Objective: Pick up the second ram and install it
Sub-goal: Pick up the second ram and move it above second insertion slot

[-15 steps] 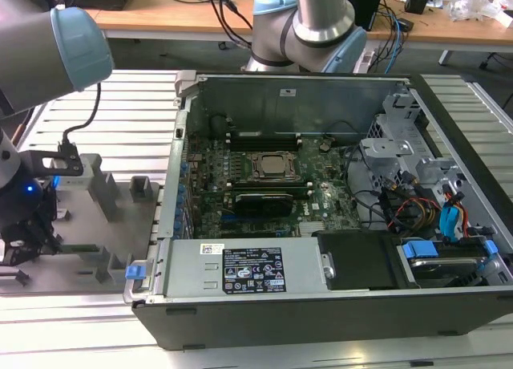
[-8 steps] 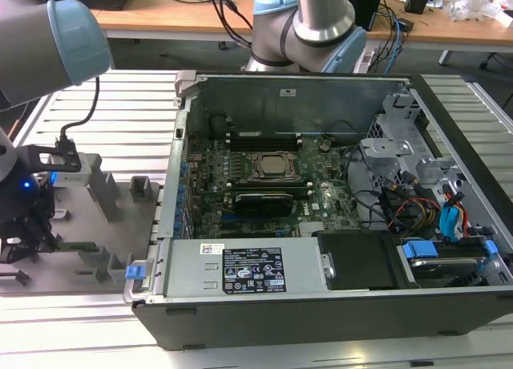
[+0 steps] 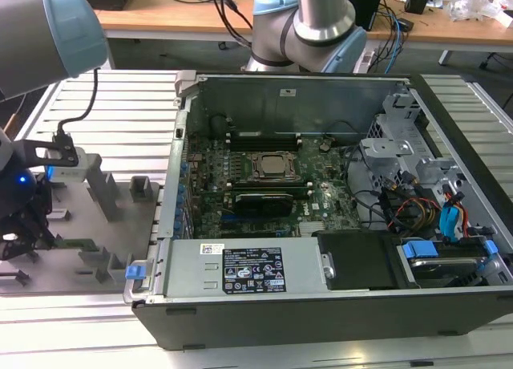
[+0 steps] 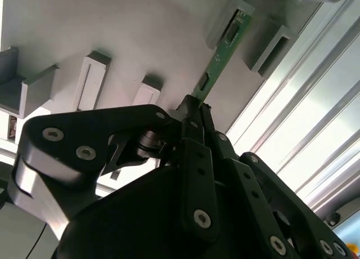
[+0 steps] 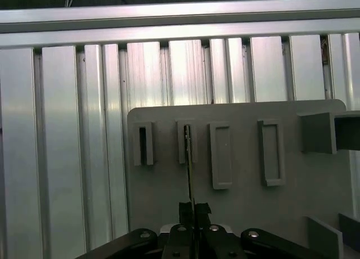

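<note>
This looks like a robotics lab or electronics workshop. A ribbed aluminium-profile worktop (image 3: 120, 120) carries an opened black desktop computer case (image 3: 321, 325) and a grey plastic fixture plate (image 3: 136, 229). Behind it, a long wooden bench (image 3: 160, 20) holds tangled black cables (image 3: 220, 8).

No print can be read. In the exterior view a black-and-white label (image 3: 252, 270) and a small white sticker (image 3: 211, 249) sit on the grey metal cover (image 3: 188, 274). A pale tag (image 3: 287, 92) sits on the case's inner wall (image 3: 240, 100), and the print on all three is too fine to make out.
</note>
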Robot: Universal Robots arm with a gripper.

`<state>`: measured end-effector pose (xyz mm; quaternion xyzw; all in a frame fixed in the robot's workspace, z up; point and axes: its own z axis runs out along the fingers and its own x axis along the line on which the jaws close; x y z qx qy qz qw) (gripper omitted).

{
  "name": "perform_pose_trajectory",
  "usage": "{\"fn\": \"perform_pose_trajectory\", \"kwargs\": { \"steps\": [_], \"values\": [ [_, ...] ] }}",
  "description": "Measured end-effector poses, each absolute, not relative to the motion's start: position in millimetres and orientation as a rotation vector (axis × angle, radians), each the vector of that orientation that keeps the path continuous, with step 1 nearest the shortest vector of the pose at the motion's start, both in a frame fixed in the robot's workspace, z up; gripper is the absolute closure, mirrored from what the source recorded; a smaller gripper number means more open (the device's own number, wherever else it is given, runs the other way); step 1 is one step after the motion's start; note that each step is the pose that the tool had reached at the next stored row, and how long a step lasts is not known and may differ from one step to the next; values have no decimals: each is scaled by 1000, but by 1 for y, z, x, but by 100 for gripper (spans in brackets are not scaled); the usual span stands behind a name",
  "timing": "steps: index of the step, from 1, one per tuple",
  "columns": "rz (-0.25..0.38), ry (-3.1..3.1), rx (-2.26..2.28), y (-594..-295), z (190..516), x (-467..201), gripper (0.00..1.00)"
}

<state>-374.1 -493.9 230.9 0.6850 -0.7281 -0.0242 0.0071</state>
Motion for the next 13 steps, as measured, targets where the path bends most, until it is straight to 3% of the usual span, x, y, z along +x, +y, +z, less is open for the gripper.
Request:
{"fn": "perform_pose_trajectory", "kwargs": {
  "steps": [13],
  "values": [
    [-76, -2277, 2142, -494, 252, -374, 87]
  ]
}}
